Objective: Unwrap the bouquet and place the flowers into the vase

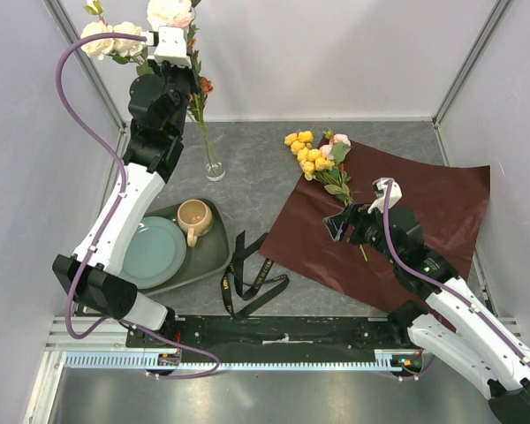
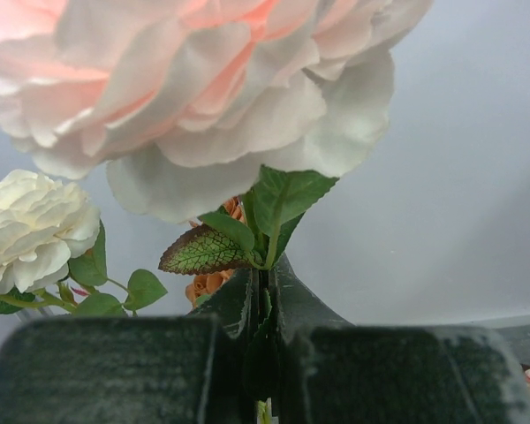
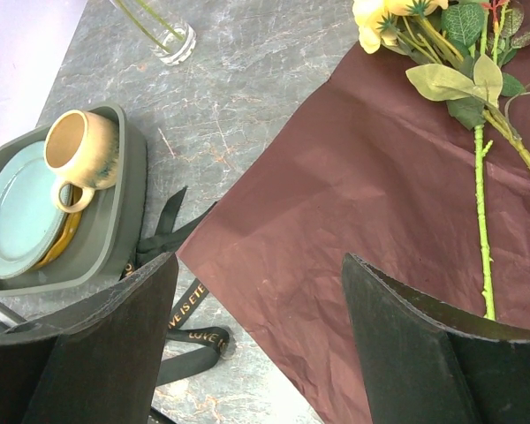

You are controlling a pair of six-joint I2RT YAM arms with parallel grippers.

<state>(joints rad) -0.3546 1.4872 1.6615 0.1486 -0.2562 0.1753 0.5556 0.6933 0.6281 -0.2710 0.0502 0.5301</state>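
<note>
Seating a rose spray in the vase

Clamped together on a thin green stem, the left fingers (image 2: 234, 305) hold a cream and pink rose spray (image 1: 163, 13) high above the back of the desk (image 1: 256, 177). The stem runs down from them to the narrow clear vase (image 1: 214, 168), and its lower end looks to be inside the rim. To finish this well, bring the wrist straight down along the line of the stem and keep the spray near upright. Part the fingers only when the stem rests on the glass bottom, since a sideways pull could tip so light a vase. The right fingers (image 3: 97, 344) stand wide apart and hold nothing, hovering over the maroon paper (image 1: 424, 212), which lies spread flat. On it lie the yellow and pink flowers (image 1: 316, 157), stems toward the right arm. The black ribbon (image 1: 252, 278) lies loose beside the tray (image 1: 214, 252) with its mug (image 1: 194, 218) and plate (image 1: 153, 252)
</note>
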